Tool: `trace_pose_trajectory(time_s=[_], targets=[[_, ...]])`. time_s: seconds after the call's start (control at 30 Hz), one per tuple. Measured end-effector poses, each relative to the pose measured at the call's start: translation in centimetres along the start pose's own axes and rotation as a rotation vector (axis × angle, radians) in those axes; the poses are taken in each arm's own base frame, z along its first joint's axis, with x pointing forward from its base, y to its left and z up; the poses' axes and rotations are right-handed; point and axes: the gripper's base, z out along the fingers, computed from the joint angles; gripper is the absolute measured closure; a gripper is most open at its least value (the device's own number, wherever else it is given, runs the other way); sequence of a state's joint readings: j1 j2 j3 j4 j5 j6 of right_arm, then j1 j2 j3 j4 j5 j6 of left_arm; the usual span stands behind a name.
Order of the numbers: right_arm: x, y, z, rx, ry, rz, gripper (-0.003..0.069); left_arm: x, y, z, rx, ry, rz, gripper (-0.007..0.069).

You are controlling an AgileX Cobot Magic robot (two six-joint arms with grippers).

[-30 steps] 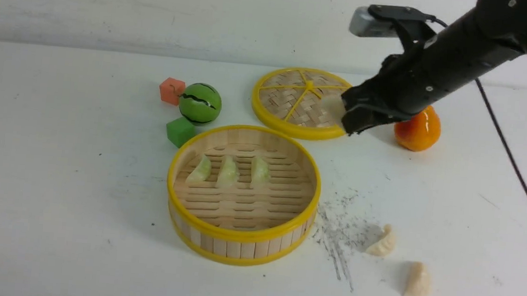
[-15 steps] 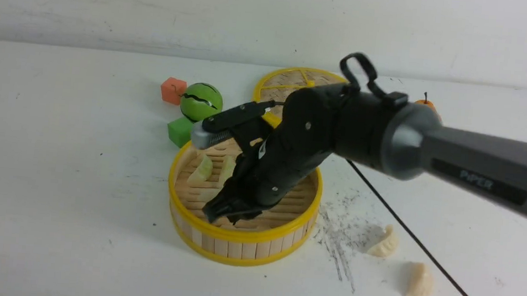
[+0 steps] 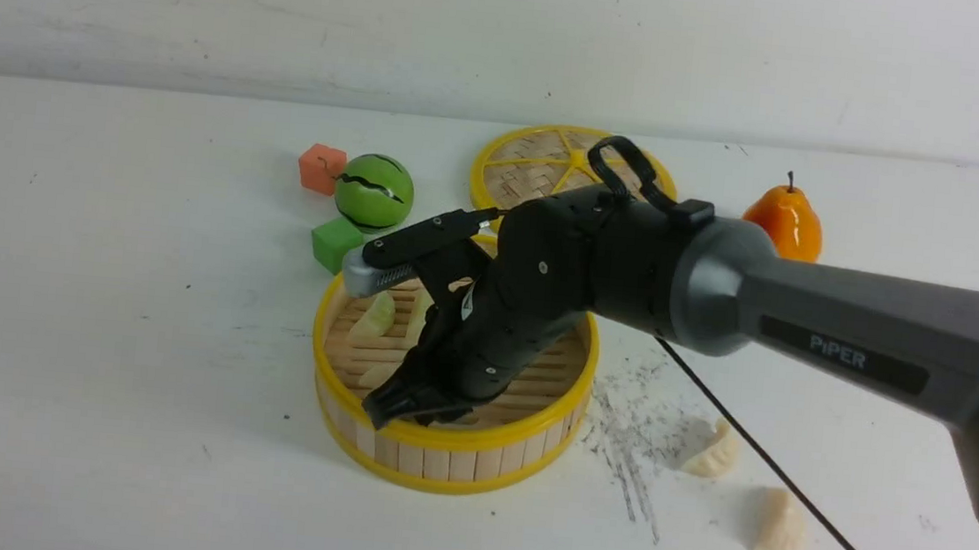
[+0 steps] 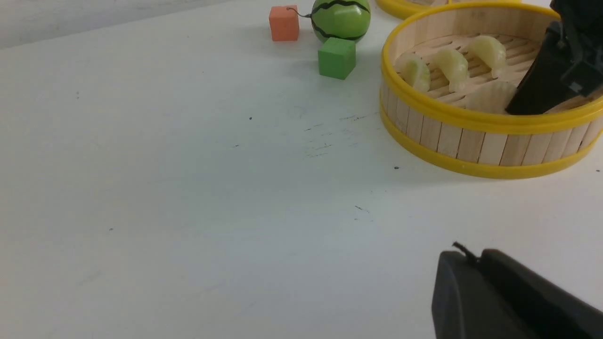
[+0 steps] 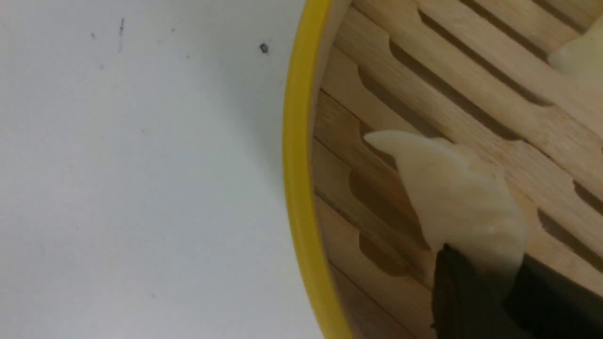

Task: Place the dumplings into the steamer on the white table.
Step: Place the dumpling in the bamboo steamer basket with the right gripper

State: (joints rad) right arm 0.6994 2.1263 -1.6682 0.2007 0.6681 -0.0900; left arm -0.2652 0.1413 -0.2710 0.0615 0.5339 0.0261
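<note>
- My right gripper (image 3: 394, 407) is clamped on one cream-white pleated dumpling (image 5: 461, 202), low inside the round yellow-rimmed bamboo steamer (image 3: 440, 437).
- Three pale green dumplings (image 4: 452, 63) lie inside.
- Two cream dumplings (image 3: 711, 451) wait on the white table (image 3: 96, 320), front right.

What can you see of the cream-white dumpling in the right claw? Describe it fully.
The cream-white dumpling is a small crescent with a wavy edge, smooth and waxy like plastic. The right claw is shut on one end; the pointed other end sticks out free. It is inside the steamer, low over its slatted floor near the yellow rim; floor contact is unclear.
</note>
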Motion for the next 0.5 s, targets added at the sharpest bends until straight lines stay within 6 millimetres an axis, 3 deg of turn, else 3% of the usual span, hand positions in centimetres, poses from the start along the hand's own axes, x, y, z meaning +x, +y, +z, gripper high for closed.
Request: trace_pose_trajectory(time_s=[0.17, 0.3, 0.4, 0.5], targets=[[0.0, -0.1, 0.3, 0.002, -0.004, 0.008, 0.0573, 0.0, 0.0, 0.0, 0.000, 0.000, -0.001, 0.0586], [0.1, -0.1, 0.3, 0.008, 0.002, 0.010, 0.0500, 0.0, 0.0, 0.0, 0.000, 0.001, -0.001, 0.0585], [0.2, -0.3, 0.0, 0.030, 0.025, -0.019, 0.0359, 0.0, 0.0, 0.0, 0.000, 0.001, -0.001, 0.0583], [0.0, -0.3, -0.7, 0.044, 0.036, -0.041, 0.0286, 0.0, 0.0, 0.0, 0.001, 0.001, -0.003, 0.0583]])
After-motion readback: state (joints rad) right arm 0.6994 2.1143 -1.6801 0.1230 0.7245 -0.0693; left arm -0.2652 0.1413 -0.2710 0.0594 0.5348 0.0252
